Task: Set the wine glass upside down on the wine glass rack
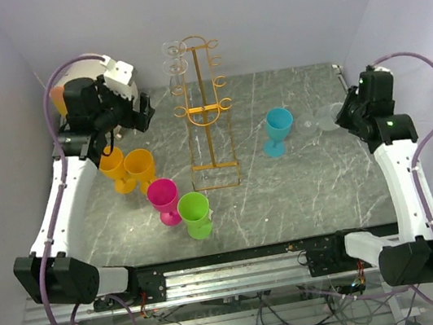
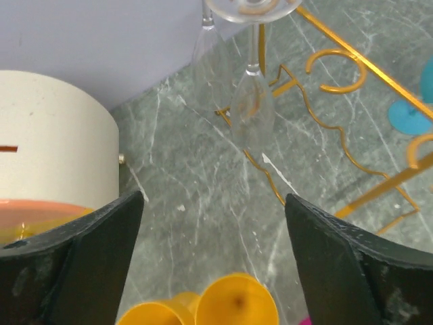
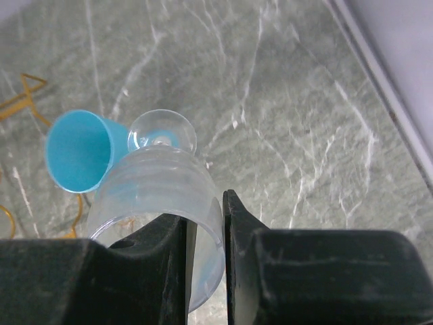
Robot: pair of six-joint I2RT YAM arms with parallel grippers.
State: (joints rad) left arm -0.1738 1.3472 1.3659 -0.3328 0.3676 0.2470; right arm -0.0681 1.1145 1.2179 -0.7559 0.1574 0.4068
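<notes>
The orange-gold wire wine glass rack point(image 1: 207, 110) stands at the table's middle back, with clear glasses point(image 1: 175, 62) hanging upside down on its upper left hooks; two hanging glasses show in the left wrist view. My right gripper point(image 1: 339, 116) is shut on the rim wall of a clear ribbed wine glass point(image 3: 162, 196) near the right edge; one finger is inside the bowl, one outside, and the glass's foot point(image 3: 162, 134) points away. My left gripper point(image 1: 131, 114) is open and empty, held high left of the rack, above the yellow cups point(image 2: 233, 301).
A blue cup point(image 1: 278, 129) stands right of the rack. Two yellow cups point(image 1: 129, 170), a magenta cup point(image 1: 164, 200) and a green cup point(image 1: 196, 214) stand left of the rack's base. A cream drum point(image 2: 54, 156) with an orange face sits at the back left.
</notes>
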